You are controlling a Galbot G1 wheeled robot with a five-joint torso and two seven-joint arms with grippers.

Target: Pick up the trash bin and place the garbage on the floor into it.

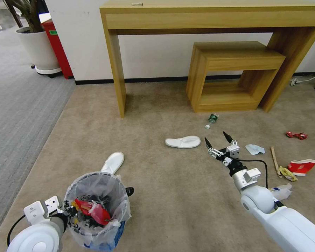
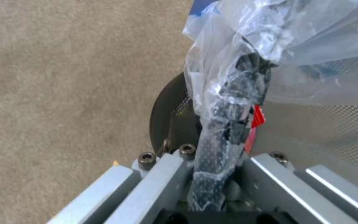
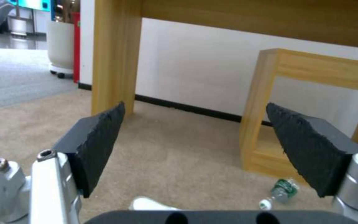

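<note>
One slipper just beside right claw.

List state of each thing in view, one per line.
trash bin: upright, held, part-filled
left gripper: shut on bin rim
right gripper: open, empty
slipper near bin: on carpet
far slipper: on carpet
plastic bottle: lying down, crushed
red paper cup: tipped over
tissue: crumpled
</note>
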